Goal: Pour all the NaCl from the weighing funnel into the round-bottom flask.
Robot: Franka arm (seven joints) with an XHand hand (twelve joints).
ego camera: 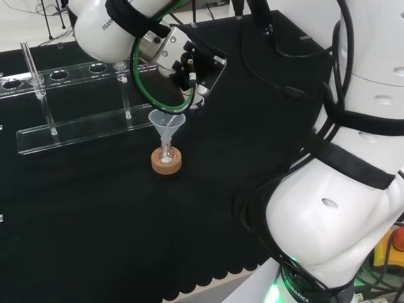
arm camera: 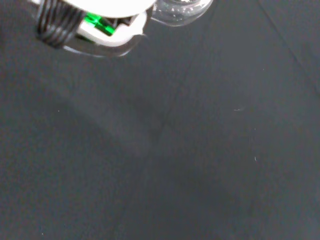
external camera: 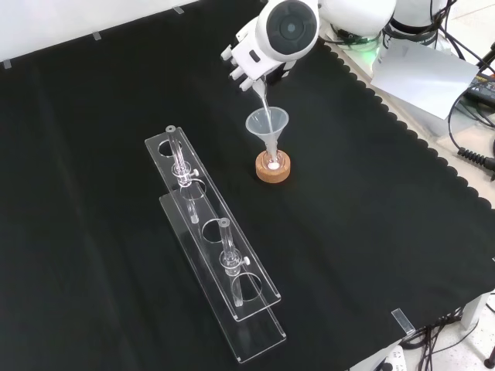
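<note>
A black cloth with a scalloped edge covers the worktop (external camera: 116,93). At upper centre of the front view, the hand (external camera: 246,60), fingers curled around the clear weighing funnel (external camera: 261,99), tips it into a funnel (external camera: 267,127) on the round-bottom flask (external camera: 273,162), white powder inside, seated in a cork ring (external camera: 273,170).

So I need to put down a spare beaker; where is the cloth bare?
In the front view, the black cloth is bare right of the cork stand, out to its scalloped edge, and also left of the clear rack. It is crowded around the funnel, under the hand.
</note>
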